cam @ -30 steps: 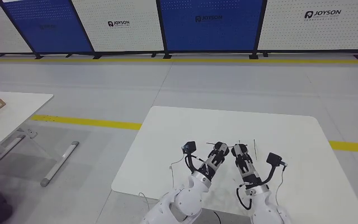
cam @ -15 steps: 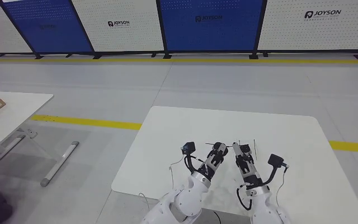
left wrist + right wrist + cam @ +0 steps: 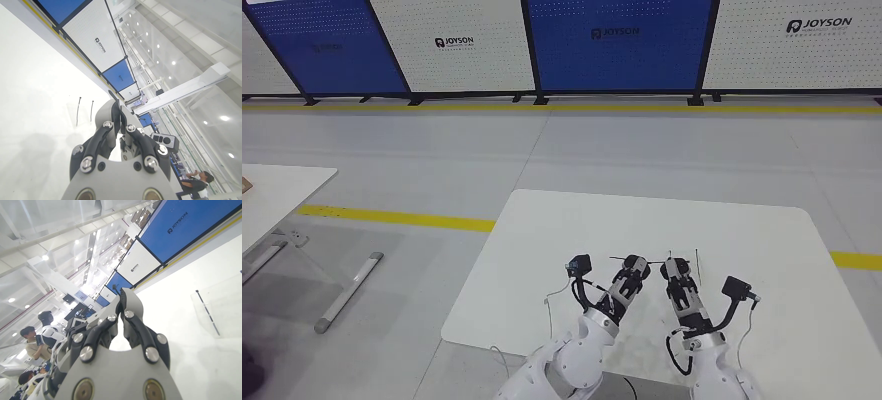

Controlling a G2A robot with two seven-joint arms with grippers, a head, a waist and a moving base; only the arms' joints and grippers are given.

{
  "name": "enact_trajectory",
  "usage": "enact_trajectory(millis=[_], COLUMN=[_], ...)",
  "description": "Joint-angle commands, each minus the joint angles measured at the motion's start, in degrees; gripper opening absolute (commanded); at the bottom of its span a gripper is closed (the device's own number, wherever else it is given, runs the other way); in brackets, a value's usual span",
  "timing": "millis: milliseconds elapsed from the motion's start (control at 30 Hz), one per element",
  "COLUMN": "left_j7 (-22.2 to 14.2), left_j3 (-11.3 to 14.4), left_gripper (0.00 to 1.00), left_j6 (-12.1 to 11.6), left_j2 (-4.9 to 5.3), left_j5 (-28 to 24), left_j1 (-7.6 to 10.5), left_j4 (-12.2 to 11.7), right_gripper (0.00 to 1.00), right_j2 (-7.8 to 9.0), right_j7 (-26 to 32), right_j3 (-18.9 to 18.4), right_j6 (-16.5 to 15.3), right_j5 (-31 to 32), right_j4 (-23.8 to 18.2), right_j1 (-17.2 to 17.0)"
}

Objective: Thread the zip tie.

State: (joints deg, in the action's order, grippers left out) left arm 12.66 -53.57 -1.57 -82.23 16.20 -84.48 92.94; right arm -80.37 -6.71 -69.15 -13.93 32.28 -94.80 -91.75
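Observation:
My left gripper (image 3: 119, 105) is shut on a black zip tie, whose pointed tail (image 3: 113, 96) sticks out past the fingertips. My right gripper (image 3: 121, 294) is also shut on a black zip tie, with the square head (image 3: 115, 287) poking out beyond its tips. I cannot tell whether both hold the same tie. From above, the left gripper (image 3: 635, 266) and right gripper (image 3: 674, 268) sit side by side, a little apart, over the near part of the white table (image 3: 662, 215).
Two loose zip ties (image 3: 77, 111) (image 3: 91, 110) lie on the table just beyond the grippers. One of them (image 3: 207, 311) rests on a clear sheet (image 3: 223, 291). A second table (image 3: 272, 200) and a grey tube (image 3: 347, 292) are off to the left.
The right gripper has edged slightly toward the table's near edge. The left gripper has hardly moved, and both stay shut.

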Motion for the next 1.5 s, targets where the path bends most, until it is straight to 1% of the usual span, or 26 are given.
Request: enact_trajectory(millis=[0, 200, 467, 633, 1000, 1100, 1233, 1467], left_j7=[0.0, -0.5, -1.2, -1.7, -1.2, -1.5, -2.5, -2.3], left_j3=[-0.2, -0.3, -0.3, -0.3, -0.2, 0.0, 0.1, -0.2], left_gripper=[0.0, 0.0, 0.0, 0.0, 0.0, 0.0, 0.0, 0.0], left_j6=[0.0, -0.5, -0.5, -0.2, 0.5, 0.6, 0.2, 0.0], left_j2=[0.04, 0.14, 0.17, 0.22, 0.19, 0.18, 0.2, 0.3], left_j5=[0.0, 0.0, 0.0, 0.2, 0.7, 1.0, 0.2, 0.2], left_j1=[-0.11, -0.4, -0.36, -0.25, -0.12, 0.03, 0.0, -0.36], left_j4=[0.1, 0.5, 0.6, 0.6, 0.6, 0.5, 0.6, 1.1], right_gripper=[0.0, 0.0, 0.0, 0.0, 0.0, 0.0, 0.0, 0.0], right_j2=[0.02, 0.14, 0.29, 0.37, 0.53, 0.57, 0.6, 0.65], right_j7=[0.1, 1.5, 2.5, 2.9, 3.1, 3.2, 3.6, 3.6], right_j3=[0.0, 0.1, 0.0, -0.1, 0.0, 0.1, 0.3, 0.4], right_j6=[-0.1, -0.5, -0.6, -0.4, 0.1, 0.4, 0.5, 0.8], right_j5=[0.2, -0.2, -0.6, -0.7, 0.1, 0.7, 0.8, 0.7], right_j4=[0.0, 0.1, 0.1, 0.0, -0.4, -0.4, -0.3, 0.1], right_j1=[0.1, 0.3, 0.3, 0.5, 0.6, 0.6, 0.8, 1.1])
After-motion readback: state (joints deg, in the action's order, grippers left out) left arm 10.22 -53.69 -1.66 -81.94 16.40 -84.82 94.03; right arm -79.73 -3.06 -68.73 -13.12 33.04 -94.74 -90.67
